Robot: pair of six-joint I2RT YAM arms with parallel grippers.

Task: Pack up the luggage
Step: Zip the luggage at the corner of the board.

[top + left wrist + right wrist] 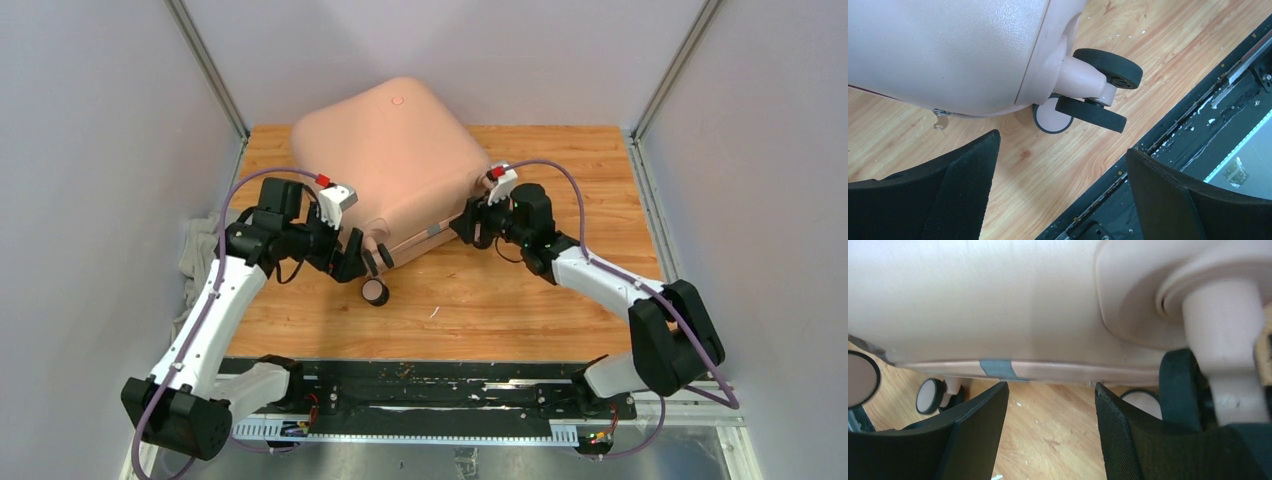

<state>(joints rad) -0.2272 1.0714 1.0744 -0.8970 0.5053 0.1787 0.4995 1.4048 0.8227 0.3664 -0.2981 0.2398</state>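
**1.** Wooden table [560, 300]: beneath the luggage.
**2.** Luggage [390, 150]: pale pink hard shell, shells together, 1 shell facing up, wheeled end toward the arms.
**3.** Left gripper [1063, 165]: at the luggage's near-left corner, jaws spread wide, nothing between them.
**4.** Right gripper [1052, 395]: at the luggage's near-right corner, jaws parted, empty.
**5.** Grey cloth [195, 255]: well left of the luggage.
**6.** Double caster [1098, 95]: black, on the luggage's near-left corner.
**7.** Grey tape strip [996, 368]: across the luggage's seam.
**8.** Metal zip pull [940, 120]: hanging from the luggage's seam.

No writing can be read anywhere. The round mark [397, 100] on the suitcase [385, 150] is too small to make out; the grey strip [996, 368] just above the right claw [1052, 390] looks blank.
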